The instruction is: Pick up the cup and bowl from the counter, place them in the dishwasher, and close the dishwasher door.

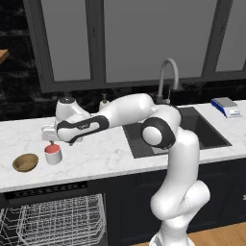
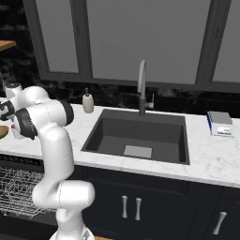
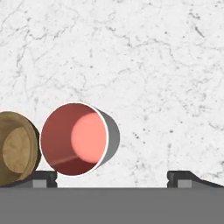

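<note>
Here, nearest to me in the left base view, I saw the dishwasher (image 1: 53, 218) standing open under the bench (image 1: 110, 153), its white rack (image 1: 57, 221) pulled out below the black vented strip (image 1: 48, 189). I could not make out its door.

On the bench above it sat the bowl (image 1: 25, 162), near the front edge, and just to its right the cup (image 1: 53, 154), upright with its red inside showing. In the hand view the bowl (image 3: 17, 148) and cup (image 3: 74, 139) looked almost touching, though I could not tell whether they met.

The arm (image 1: 158, 129) reached left across the bench, and the jaws (image 1: 52, 143) hung just above the cup, pointing down. From the hand camera I saw the two fingertips (image 3: 43, 178) well apart, with nothing between them; the cup lay toward the left tip rather than midway.

To the right of the cup the dark sink (image 1: 192, 127) was set into the bench, with the faucet (image 1: 166, 79) behind it. A soap bottle (image 2: 87, 102) stood at the back, left of the sink, and a small scale (image 2: 220, 124) lay on the bench to the sink's right. Behind all that ran the dark wall and the grey windows (image 1: 144, 38).
</note>
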